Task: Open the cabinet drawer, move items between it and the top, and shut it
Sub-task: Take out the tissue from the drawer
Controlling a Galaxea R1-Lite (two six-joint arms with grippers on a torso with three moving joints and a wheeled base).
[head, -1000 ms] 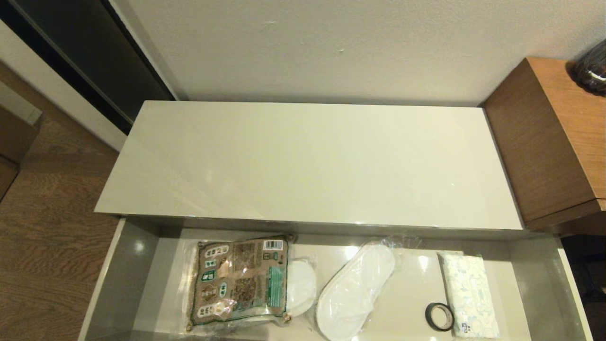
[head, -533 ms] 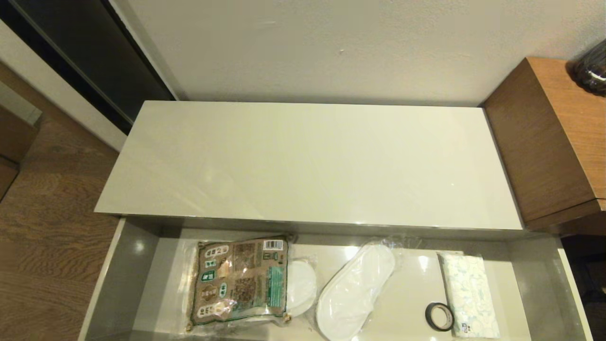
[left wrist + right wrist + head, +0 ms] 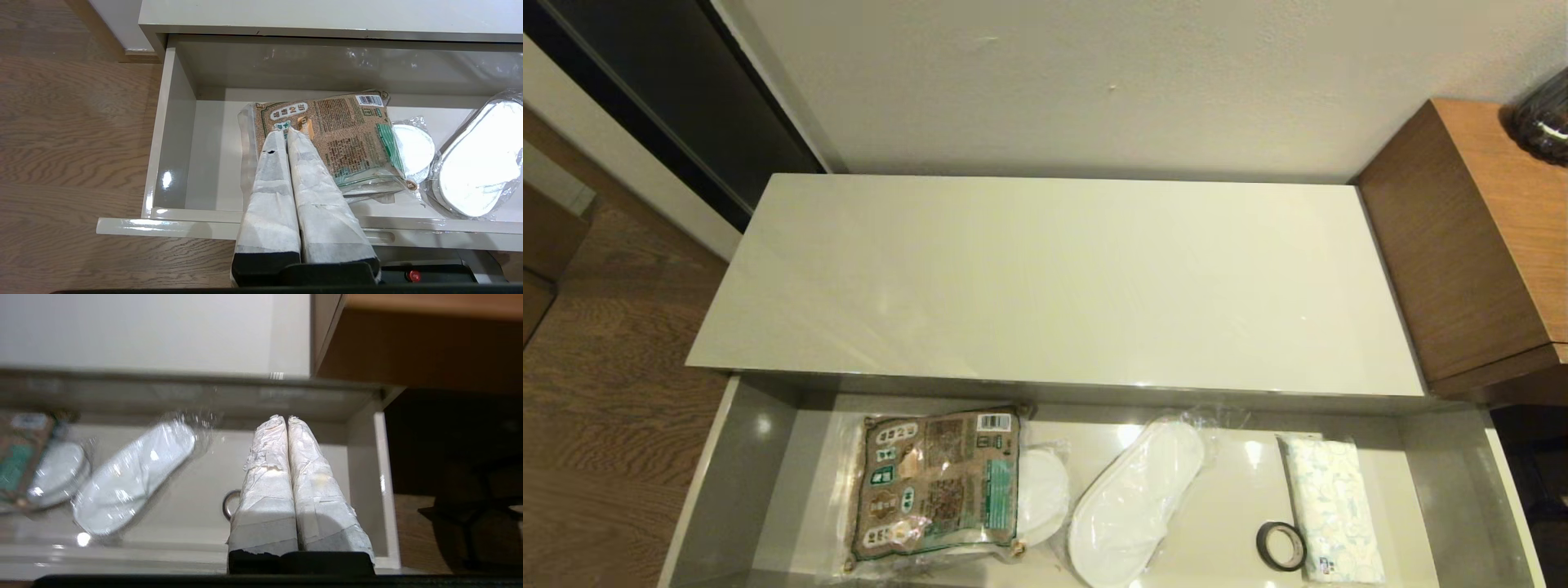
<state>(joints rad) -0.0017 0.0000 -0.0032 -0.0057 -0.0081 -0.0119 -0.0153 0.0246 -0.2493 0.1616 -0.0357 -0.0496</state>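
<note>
Both grippers' jaws are pressed together, holding nothing: the left gripper [image 3: 286, 130] hangs over the packet [image 3: 935, 483], the right gripper [image 3: 284, 417] over the drawer's [image 3: 731, 465] right end. The open drawer holds one packet, one tape ring [image 3: 1280, 545], one tissue pack [image 3: 1331, 506] and two wrapped slippers [image 3: 1131, 500]. The top [image 3: 1054, 278] lies behind.

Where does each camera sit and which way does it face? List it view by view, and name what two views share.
Head view: on the robot's head, looking forward and down at the top and the open cabinet drawer; no arm shows.
Left wrist view: behind the shut left gripper, facing the printed packet.
Right wrist view: behind the shut right gripper, facing the drawer's right end, with the tape ring partly hidden.
Shared: all three views show the wrapped slippers.
</note>
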